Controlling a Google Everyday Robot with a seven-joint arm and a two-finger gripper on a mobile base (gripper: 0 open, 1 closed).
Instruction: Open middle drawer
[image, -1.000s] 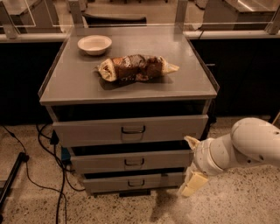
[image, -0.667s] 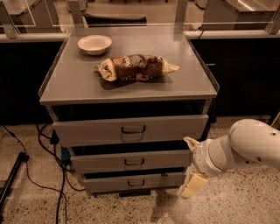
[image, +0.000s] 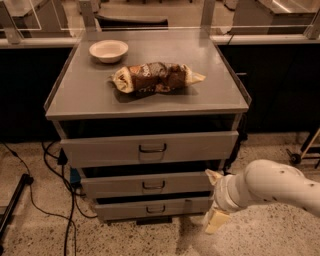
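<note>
The middle drawer was grey and flat-fronted, with a small dark handle at its centre. The gripper, fingers spread wide beside the drawer's right end, had sunk slightly since earlier.

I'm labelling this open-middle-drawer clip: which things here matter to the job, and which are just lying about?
In the job:
middle drawer
its wire handle
gripper, open, at the drawer's right end

Lying about:
white bowl
snack bag
top drawer
bottom drawer
</note>
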